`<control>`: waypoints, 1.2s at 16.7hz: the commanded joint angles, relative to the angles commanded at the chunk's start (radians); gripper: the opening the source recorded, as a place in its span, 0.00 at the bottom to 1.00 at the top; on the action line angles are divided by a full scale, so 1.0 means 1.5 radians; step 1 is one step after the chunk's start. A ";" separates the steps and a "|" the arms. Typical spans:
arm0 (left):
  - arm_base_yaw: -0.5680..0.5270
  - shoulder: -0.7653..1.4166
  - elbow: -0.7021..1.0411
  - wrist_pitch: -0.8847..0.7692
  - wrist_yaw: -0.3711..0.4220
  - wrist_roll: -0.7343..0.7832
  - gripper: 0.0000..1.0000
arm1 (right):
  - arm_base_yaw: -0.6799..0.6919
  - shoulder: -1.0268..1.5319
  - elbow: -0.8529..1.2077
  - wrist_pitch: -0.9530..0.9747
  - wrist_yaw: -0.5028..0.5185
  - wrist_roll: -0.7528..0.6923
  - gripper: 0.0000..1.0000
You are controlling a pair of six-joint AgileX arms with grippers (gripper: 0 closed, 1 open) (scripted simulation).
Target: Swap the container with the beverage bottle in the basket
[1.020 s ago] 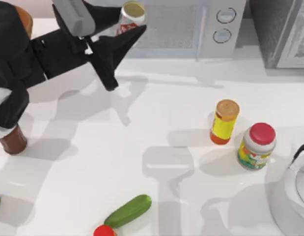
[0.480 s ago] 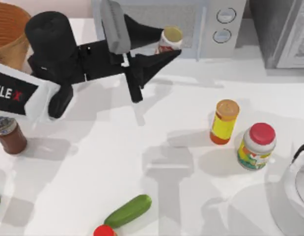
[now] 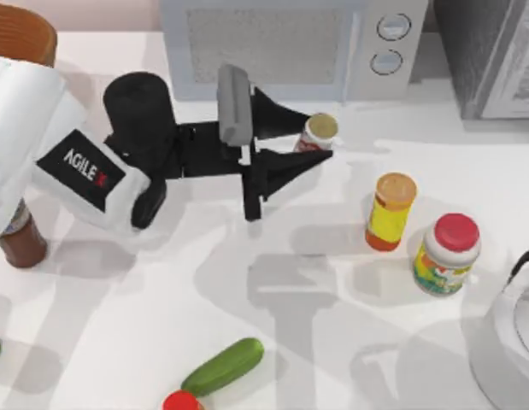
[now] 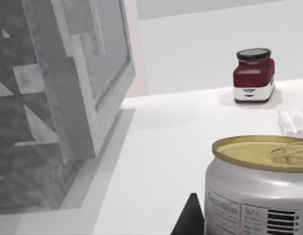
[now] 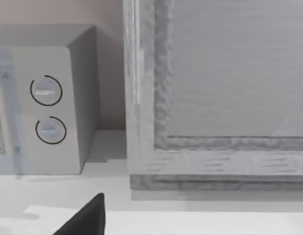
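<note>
Near the front edge of the tabletop lie a smooth green cucumber [image 3: 222,366] and a red tomato [image 3: 180,401]. At the left edge stands a dark brown container, partly under the left arm. The left gripper [image 3: 314,142], over the middle rear of the tabletop, is clamped on the beverage bottle, a small white can with a dull gold pull-tab lid. Right of it stand a yellow tube [image 3: 390,212] and a red-lidded jar [image 3: 447,254]. The woven basket [image 3: 23,31] sits at the rear left corner, left of the grey microwave [image 3: 290,43].
</note>
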 joint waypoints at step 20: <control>-0.003 0.154 0.049 0.053 0.043 -0.049 0.45 | 0.000 0.000 0.000 0.000 0.000 0.000 1.00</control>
